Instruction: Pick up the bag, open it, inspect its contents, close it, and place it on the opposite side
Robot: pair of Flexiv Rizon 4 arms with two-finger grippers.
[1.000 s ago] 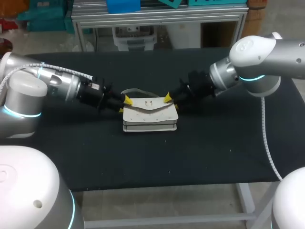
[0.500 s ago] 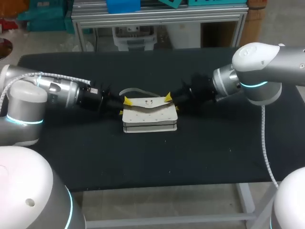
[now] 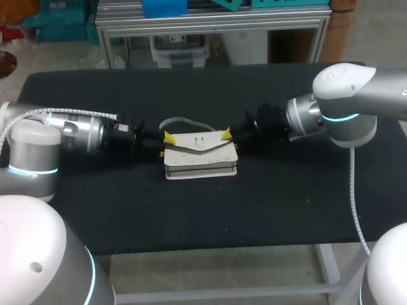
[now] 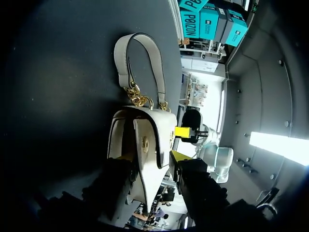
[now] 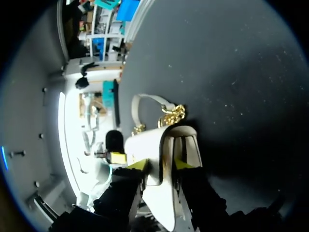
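Note:
A small white bag (image 3: 200, 162) with a front flap and a gold clasp lies flat in the middle of the black table (image 3: 286, 203). Its white strap (image 3: 178, 120) loops on the cloth behind it, joined by gold chain. My left gripper (image 3: 165, 146) is at the bag's left end, one finger above the flap and one below. In the left wrist view the bag (image 4: 145, 140) stands between the yellow tips of the left gripper (image 4: 150, 157). My right gripper (image 3: 231, 140) holds the right end the same way. The right wrist view shows the bag (image 5: 159, 145) in the right gripper (image 5: 160, 164).
Black cloth covers the whole table. Wide bare cloth lies to the bag's left, to its right and in front of it, up to the front edge (image 3: 229, 244). Both arms lie low over the table, pointing inward at the bag.
Both grippers have sunk a little toward the table with the flap's ends, and the flap now lies lower on the bag. Both arms have dropped lower.

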